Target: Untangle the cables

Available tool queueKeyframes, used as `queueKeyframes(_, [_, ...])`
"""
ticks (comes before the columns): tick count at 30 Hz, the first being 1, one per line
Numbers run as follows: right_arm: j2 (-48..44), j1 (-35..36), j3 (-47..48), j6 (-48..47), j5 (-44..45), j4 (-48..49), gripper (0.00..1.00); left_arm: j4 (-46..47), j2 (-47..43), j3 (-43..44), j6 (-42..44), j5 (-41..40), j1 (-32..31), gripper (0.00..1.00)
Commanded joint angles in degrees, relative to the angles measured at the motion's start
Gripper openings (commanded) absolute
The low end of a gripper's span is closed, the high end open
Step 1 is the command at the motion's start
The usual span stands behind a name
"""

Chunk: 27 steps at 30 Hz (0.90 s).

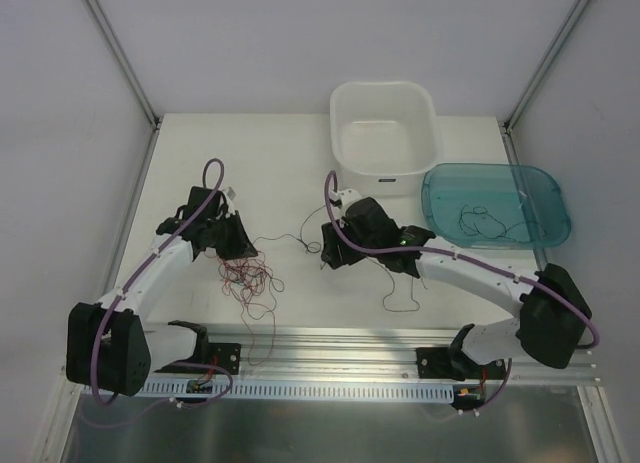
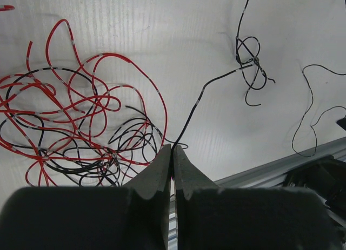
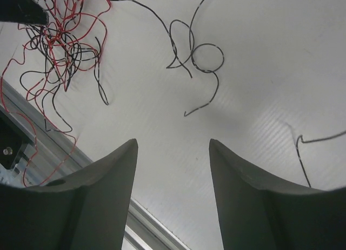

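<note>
A loose tangle of thin red and black cables (image 1: 248,281) lies on the white table in front of the left arm, and it fills the left of the left wrist view (image 2: 81,136). My left gripper (image 2: 173,148) is shut on one black cable (image 2: 197,101). That cable runs up and right to a small black knot (image 2: 250,61). The same knot (image 3: 197,58) lies ahead of my right gripper (image 3: 173,144), which stands open and holds nothing. From above, the left gripper (image 1: 245,251) and right gripper (image 1: 325,258) face each other across the knot (image 1: 312,246).
Another loose black wire (image 1: 400,293) lies near the right forearm. A white tub (image 1: 383,163) stands at the back. To its right is a clear blue tray (image 1: 540,188) holding black wires (image 1: 485,223). An aluminium rail (image 1: 340,338) runs along the near edge.
</note>
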Motion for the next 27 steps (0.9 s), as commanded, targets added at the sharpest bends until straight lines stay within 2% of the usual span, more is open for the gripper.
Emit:
queueKeyframes(1, [5.06, 0.33, 3.23, 2.91, -4.12, 11.34, 0.59, 0.7, -2.82, -1.67, -2.07, 2.2, -0.4, 0.0])
queueKeyframes(4, [11.73, 0.77, 4.29, 5.63, -3.5, 16.08, 0.56, 0.88, -4.05, -2.2, -2.69, 2.46, -0.49, 0.0])
queueKeyframes(8, [16.23, 1.47, 5.26, 9.58, -2.27, 20.57, 0.52, 0.88, -4.93, -2.64, -3.13, 2.72, -0.49, 0.0])
queueKeyframes(12, [20.62, 2.18, 5.52, 13.72, 3.34, 23.55, 0.5, 0.96, -5.63, -2.9, -3.39, 3.16, -0.49, 0.0])
queueKeyframes(19, [23.88, 3.14, 7.45, 16.45, 8.71, 22.78, 0.47, 1.05, -6.33, -3.17, -3.48, 3.69, -0.49, 0.0])
queueKeyframes(25, [25.81, 3.41, 8.34, 18.21, 11.87, 22.07, 0.37, 1.14, -6.95, -3.34, -4.01, 4.74, -0.49, 0.0])
queueKeyframes(27, [26.34, 3.41, 8.34, 18.21, 12.58, 22.16, 0.3, 1.14, -7.3, -3.52, -4.27, 5.1, -0.49, 0.0])
